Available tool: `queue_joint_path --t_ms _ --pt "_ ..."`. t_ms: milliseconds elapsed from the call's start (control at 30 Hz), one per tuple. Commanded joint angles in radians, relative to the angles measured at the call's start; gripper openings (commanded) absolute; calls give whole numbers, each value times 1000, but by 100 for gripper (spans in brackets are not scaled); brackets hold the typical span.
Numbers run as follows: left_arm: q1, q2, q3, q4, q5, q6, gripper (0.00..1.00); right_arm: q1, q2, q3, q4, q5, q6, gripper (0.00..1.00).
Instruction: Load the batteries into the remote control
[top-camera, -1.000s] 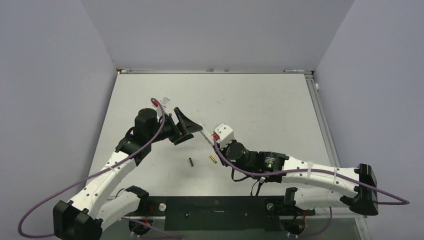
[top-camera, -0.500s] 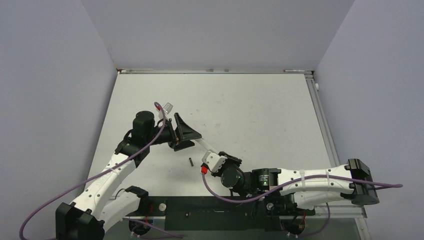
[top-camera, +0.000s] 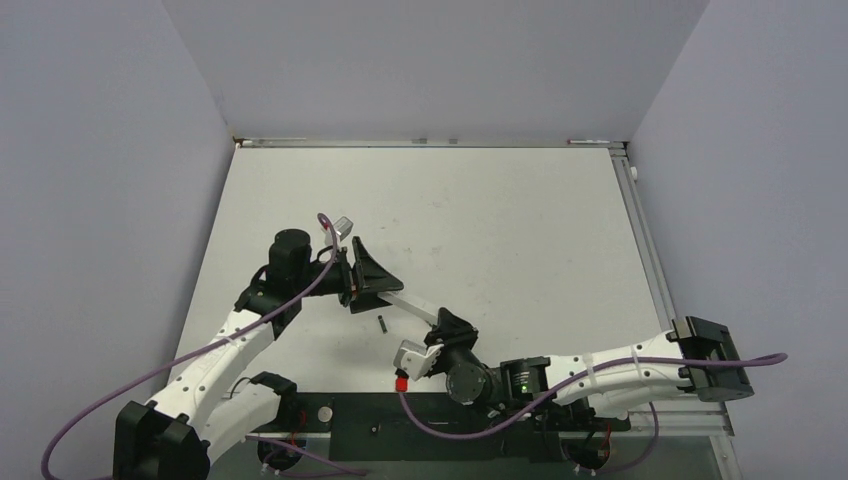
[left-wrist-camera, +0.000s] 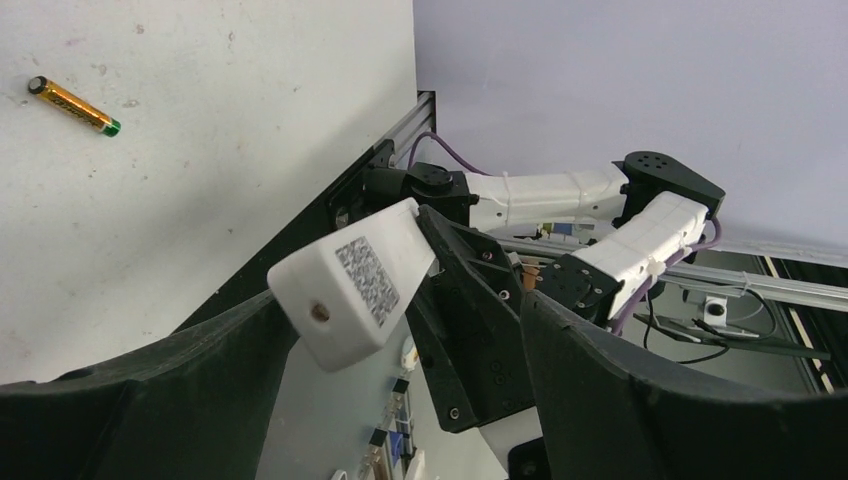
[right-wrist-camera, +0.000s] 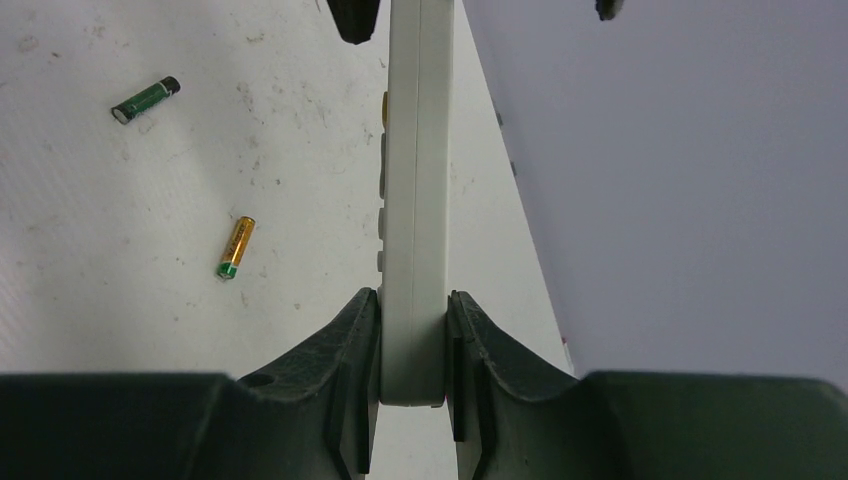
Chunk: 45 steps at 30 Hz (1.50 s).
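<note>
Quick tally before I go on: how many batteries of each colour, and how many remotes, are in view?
Green battery: 1
Gold battery: 1
Remote: 1
Total: 3

The top camera sits high up behind both arms and looks down on the whole bench (top-camera: 520, 220) from far away. The left wrist camera sits on the left end effector (top-camera: 388, 288). It looks out between the fingers toward the right arm and the bench's near edge, very close up. The right wrist camera sits on the right end effector (top-camera: 443, 322) and looks along the remote control (right-wrist-camera: 415, 180) at the bench. All three see the remote control, and both wrist views see the gold battery (right-wrist-camera: 235, 247).
</note>
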Motion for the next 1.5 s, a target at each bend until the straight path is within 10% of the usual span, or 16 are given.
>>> queue_joint_path --t_ms 0,900,1300,1467 --pt "7 0 -12 96 71 -27 78 30 -10 -41 201 17 -222 8" --pt "6 -52 -125 289 148 -223 45 50 69 -167 579 -33 -537 8" --pt "6 -58 -156 341 150 -261 0 50 69 -174 586 -34 -516 8" --pt "7 -68 -174 373 133 -278 0 51 30 -168 518 -53 -441 40"
